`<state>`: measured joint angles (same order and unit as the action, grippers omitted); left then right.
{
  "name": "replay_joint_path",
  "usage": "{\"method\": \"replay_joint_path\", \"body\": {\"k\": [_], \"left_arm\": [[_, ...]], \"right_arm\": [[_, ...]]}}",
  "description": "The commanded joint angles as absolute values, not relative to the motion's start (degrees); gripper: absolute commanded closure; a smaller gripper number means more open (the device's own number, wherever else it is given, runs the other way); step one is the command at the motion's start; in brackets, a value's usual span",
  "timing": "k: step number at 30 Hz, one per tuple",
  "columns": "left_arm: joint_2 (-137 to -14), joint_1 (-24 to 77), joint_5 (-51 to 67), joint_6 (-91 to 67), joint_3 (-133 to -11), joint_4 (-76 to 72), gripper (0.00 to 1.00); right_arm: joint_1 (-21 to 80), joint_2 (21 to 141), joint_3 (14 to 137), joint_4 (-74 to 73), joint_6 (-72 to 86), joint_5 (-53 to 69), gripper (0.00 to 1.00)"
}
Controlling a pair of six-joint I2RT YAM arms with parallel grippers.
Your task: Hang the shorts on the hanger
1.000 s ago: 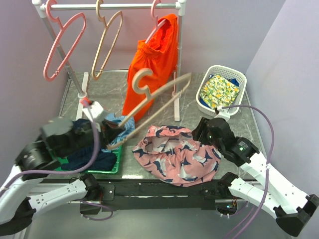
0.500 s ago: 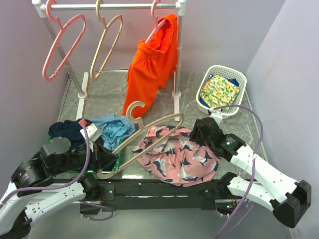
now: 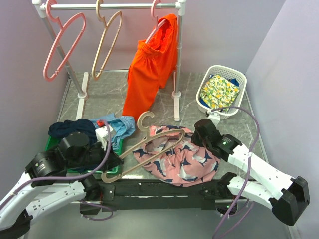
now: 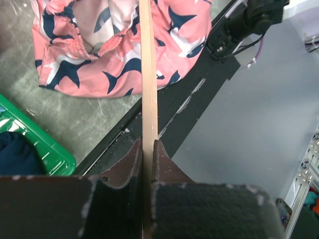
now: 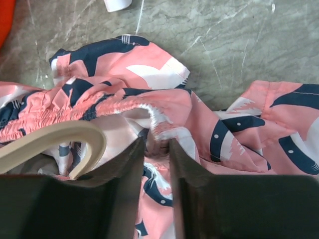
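The pink shorts with navy and white leaf shapes lie crumpled on the table in front of the arms. The beige hanger lies slanted across their left part, with its hook pointing to the back. My left gripper is shut on the hanger's lower left end. In the left wrist view the bar runs out between the fingers over the shorts. My right gripper is on the shorts' right edge. In the right wrist view it is closing on the fabric just below the gathered waistband next to the hook.
A clothes rack at the back holds two pink hangers, another beige hanger and orange shorts. A white basket with floral cloth stands back right. A green tray with dark and blue clothes sits left.
My left gripper has lowered the hanger from raised above the table onto the shorts. My right gripper has shifted slightly left and stays on the shorts.
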<state>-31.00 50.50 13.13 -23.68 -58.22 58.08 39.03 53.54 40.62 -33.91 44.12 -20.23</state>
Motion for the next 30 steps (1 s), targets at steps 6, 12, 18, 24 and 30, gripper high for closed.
{"method": "replay_joint_path", "body": {"k": [6,12,18,24,30], "left_arm": [[-35.59,50.71,13.80,-21.27,-60.55,55.20,0.99],[-39.37,50.71,15.99,-19.16,-62.31,54.06,0.99],[-42.97,51.24,16.79,-17.67,-65.30,52.56,0.99],[-43.95,53.61,15.82,-21.17,-62.60,41.24,0.99],[-47.89,60.36,4.50,-25.66,-54.25,26.92,0.99]], "right_arm": [[39.55,51.68,41.39,-32.96,44.39,-22.15,0.92],[41.57,53.08,46.13,-34.89,43.24,-24.87,1.00],[43.85,57.82,59.31,-36.65,38.95,-26.11,1.00],[48.60,62.75,69.25,-37.36,37.00,-23.83,1.00],[53.52,61.18,69.09,-38.14,39.19,-25.05,1.00]]}}
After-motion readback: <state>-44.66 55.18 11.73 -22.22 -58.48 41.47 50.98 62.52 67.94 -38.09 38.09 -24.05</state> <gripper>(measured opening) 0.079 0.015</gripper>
